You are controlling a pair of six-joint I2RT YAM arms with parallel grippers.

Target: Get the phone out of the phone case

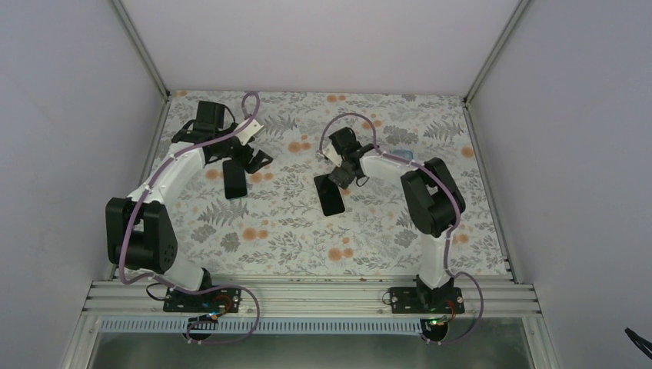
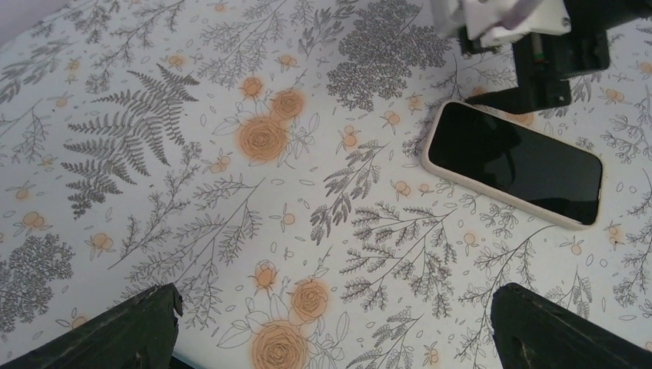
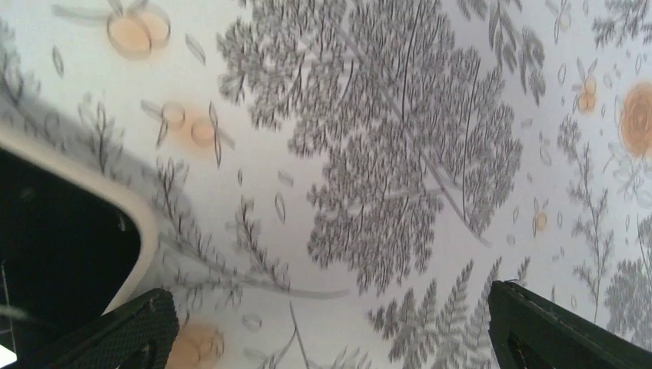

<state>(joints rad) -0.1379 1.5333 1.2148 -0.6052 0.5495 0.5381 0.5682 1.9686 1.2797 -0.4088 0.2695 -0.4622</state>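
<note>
Claws first: the left claw [image 1: 252, 160] and right claw [image 1: 347, 178] are both spread wide with nothing in them, the right hovering just over the floral desk [image 2: 154, 192] and the left well above it. The phone [image 2: 515, 165] lies flat, screen up, near the middle of the desk. Its pale case [image 3: 146, 231] looks to us like it's on all round, so we'd say the real work hasn't started. The right claw sits right by one end of it and the left is looking on from well apart.

Our take on doing it well: pin one end down with the right claw, bring the left in low at a corner and peel the soft rim back rather than pinching the slippery glass. There's also a dark slab [image 1: 234, 181] under the left claw, but we can't tell what it is.
</note>
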